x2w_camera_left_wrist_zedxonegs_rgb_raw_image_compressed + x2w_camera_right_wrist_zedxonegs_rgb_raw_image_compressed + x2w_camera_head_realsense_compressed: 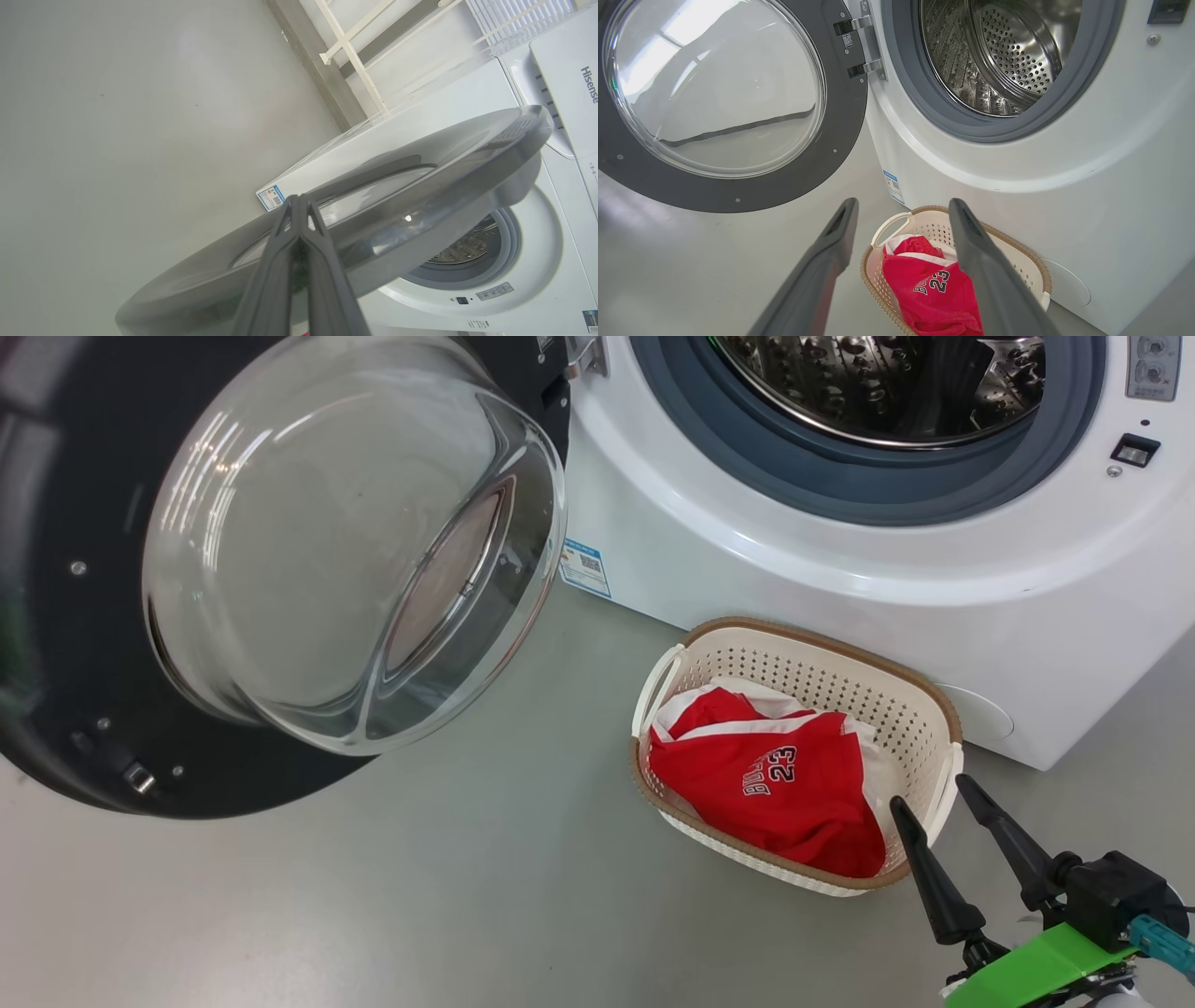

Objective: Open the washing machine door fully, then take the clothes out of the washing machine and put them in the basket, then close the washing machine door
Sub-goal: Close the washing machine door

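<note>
Right gripper (pixel 930 790) spreads wide beside the basket (pixel 822 639) rim; left gripper (pixel 299 201), pinched tight together, hangs at the washing machine door (pixel 56 616) edge; bare floor (pixel 467 896) lies around.

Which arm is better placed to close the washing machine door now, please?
Probably the left: the shut left gripper is at the door's outer face; the open right gripper hovers by the basket.

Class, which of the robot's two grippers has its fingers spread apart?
The right gripper, near the basket: its fingers stand wide apart, whereas the left gripper, at the washing machine door, is shut.
</note>
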